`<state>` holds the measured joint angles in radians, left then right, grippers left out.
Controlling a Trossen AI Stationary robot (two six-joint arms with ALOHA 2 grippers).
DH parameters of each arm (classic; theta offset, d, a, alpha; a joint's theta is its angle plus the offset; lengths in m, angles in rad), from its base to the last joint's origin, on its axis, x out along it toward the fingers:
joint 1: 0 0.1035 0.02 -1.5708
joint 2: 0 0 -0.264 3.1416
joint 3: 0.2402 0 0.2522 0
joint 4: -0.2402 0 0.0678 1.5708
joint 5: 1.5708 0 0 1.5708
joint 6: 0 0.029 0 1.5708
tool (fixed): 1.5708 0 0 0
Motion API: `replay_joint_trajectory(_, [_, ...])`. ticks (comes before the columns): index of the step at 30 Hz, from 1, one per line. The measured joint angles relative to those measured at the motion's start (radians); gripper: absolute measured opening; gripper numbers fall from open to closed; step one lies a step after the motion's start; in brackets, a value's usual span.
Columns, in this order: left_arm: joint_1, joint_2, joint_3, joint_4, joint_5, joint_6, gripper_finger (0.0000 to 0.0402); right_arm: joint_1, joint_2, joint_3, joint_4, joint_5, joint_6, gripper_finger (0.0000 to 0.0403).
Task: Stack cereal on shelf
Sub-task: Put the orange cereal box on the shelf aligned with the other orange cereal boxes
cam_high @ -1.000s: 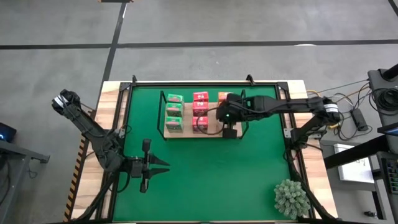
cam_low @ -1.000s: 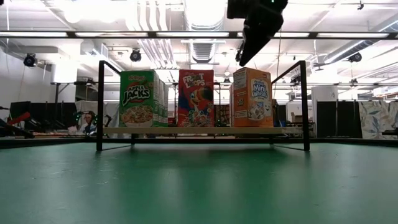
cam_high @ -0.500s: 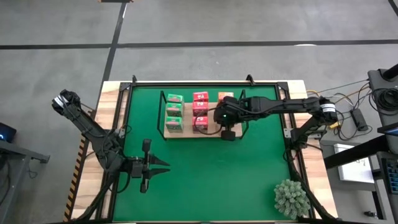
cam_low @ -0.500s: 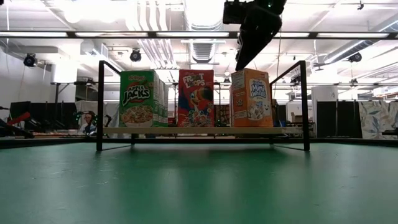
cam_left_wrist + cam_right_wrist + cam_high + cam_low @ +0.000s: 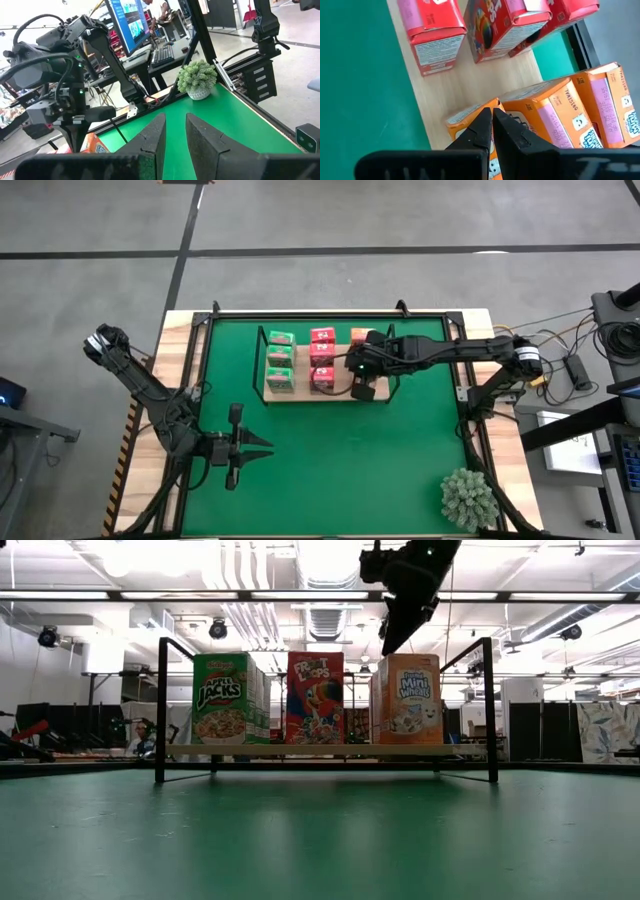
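The right gripper [image 5: 492,131] hangs with its fingers pressed together and empty just above the front orange cardboard cereal box [image 5: 405,698], probably to nudge it straight on the flat light-wood shelf with black wire ends [image 5: 320,750]. The left gripper [image 5: 258,446], slightly parted and holding nothing, waits over the green mat [image 5: 330,470]. The rows stand sorted by colour, and the fronts read "Apple Jacks" on the green box [image 5: 222,698], "Froot Loops" on the pink-red box [image 5: 315,698] and "Mini Wheats" on the orange one.

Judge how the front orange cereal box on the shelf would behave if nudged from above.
The front orange cereal box stands upright, tall on a narrow base, so it would probably tip easily. It looks like thin printed card, likely light and crushable. The shut right tool hangs at its top edge, on the shelf; a sideways nudge might topple it.
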<state>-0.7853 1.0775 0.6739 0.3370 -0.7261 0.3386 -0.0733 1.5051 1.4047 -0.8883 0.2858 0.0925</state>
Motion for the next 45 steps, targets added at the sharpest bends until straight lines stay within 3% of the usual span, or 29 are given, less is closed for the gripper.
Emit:
replay_joint_trajectory(4, [0.0, 0.0, 0.0, 0.0, 0.0, 0.0, 0.0056, 0.006, -0.004, 0.05, 0.0, -0.032, -0.007, 0.0009])
replay_joint_trajectory(13, [0.0, 0.0, 0.0, -0.001, 0.0, 0.0, 0.0056, -0.002, -0.005, 0.175, -0.05, -0.292, -0.133, 0.001])
replay_joint_trajectory(18, [0.0, 0.0, 0.0, -0.001, 0.0, 0.0, 0.0056, -0.013, -0.005, 0.18, -0.096, -0.294, -0.157, 0.0042])
replay_joint_trajectory(27, [0.0, 0.0, 0.0, -0.001, 0.0, 0.023, 0.0056, -0.037, -0.002, 0.176, -0.2, -0.286, -0.273, 0.0181])
replay_joint_trajectory(32, [0.005, 0.0, 0.0, -0.001, 0.0, 0.024, 0.0056, -0.058, -0.002, 0.167, -0.199, -0.284, -0.32, 0.0228])
replay_joint_trajectory(38, [0.005, 0.0, 0.0, -0.001, 0.0, 0.024, 0.0056, -0.107, -0.002, 0.121, -0.202, -0.249, -0.333, 0.0253])
replay_joint_trajectory(45, [0.006, 0.0, 0.0, -0.001, 0.0, 0.02, 0.0056, -0.151, -0.002, 0.065, -0.19, -0.254, -0.344, 0.0245])
